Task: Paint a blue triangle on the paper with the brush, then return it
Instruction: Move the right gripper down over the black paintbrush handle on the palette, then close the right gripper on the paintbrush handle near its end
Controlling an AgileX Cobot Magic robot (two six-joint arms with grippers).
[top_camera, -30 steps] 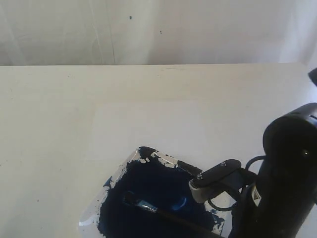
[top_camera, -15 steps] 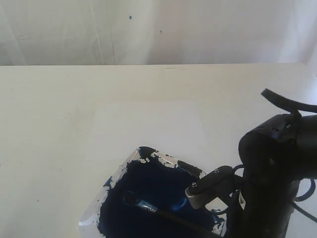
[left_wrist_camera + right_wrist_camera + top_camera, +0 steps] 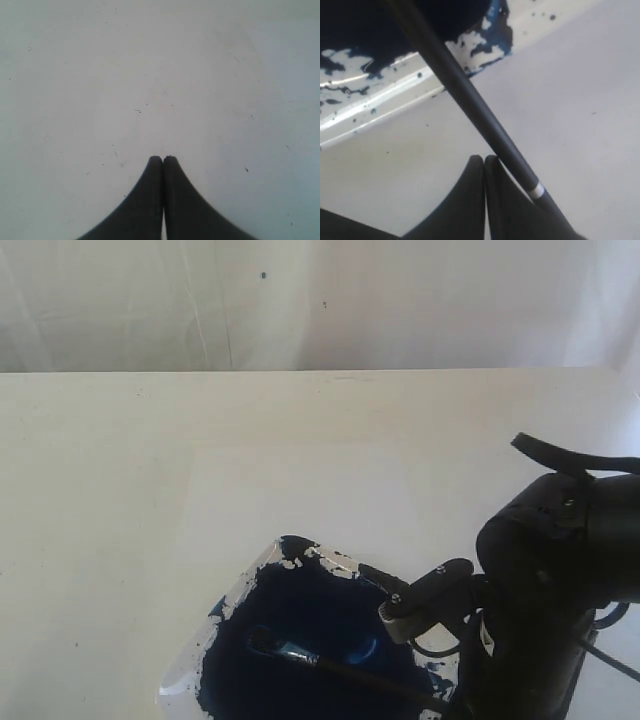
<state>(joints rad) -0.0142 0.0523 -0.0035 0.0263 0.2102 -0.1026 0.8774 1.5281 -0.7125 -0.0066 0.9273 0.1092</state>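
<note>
The brush (image 3: pixel 330 665) lies in the paint tray (image 3: pixel 296 550), its blue-stained tip (image 3: pixel 270 643) resting in the dark blue pool and its black handle running toward the right arm. In the right wrist view the handle (image 3: pixel 470 100) passes just beside my right gripper (image 3: pixel 484 159), which is shut with nothing between its fingers. My left gripper (image 3: pixel 162 159) is shut and empty over bare tabletop, out of the exterior view. The paper (image 3: pixel 300 495) is a faint pale sheet behind the tray. No blue triangle shows on it.
The right arm's black body (image 3: pixel 560 570) fills the lower right of the exterior view, over the tray's right corner. The cream table (image 3: pixel 100 490) stretches back to a white wall (image 3: pixel 320 300).
The right arm has shifted left and come down beside the tray's right corner. The brush has stayed where it lies in the paint.
</note>
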